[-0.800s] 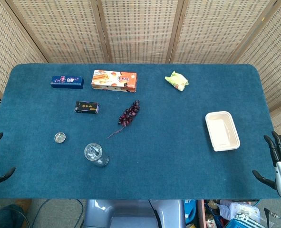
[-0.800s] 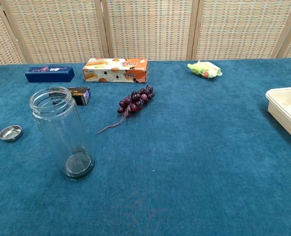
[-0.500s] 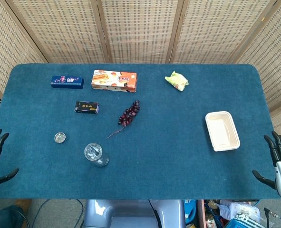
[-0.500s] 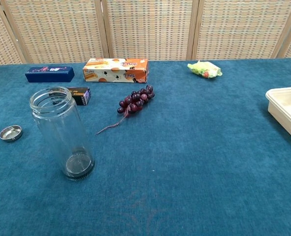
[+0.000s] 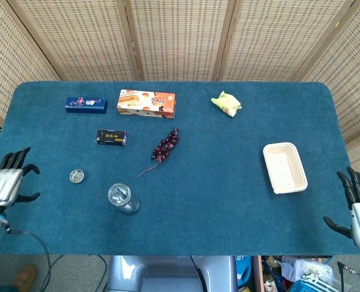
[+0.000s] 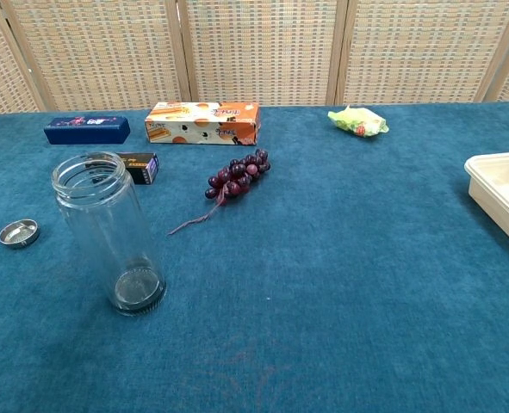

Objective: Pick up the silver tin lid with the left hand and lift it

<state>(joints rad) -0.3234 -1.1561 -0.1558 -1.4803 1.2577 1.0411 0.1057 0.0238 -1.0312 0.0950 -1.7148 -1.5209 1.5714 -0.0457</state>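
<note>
The small round silver tin lid [image 5: 77, 176] lies flat on the blue table, left of the glass jar; the chest view shows the lid [image 6: 19, 232] near its left edge. My left hand [image 5: 9, 181] hovers over the table's left edge, well left of the lid, fingers spread and empty. At the front right corner my right hand [image 5: 359, 207] stays off the table edge, open, holding nothing. Neither hand appears in the chest view.
An upright glass jar [image 5: 122, 198] stands just right of the lid. Behind it lie a black box [image 5: 111, 137], a dark blue box [image 5: 86, 104], an orange carton [image 5: 146, 103], grapes [image 5: 166, 144], a green packet [image 5: 226, 103] and a white tray [image 5: 298, 176].
My left hand has come down from the front left corner and moved over the table's left edge, closer to the lid. The right hand has barely shifted.
</note>
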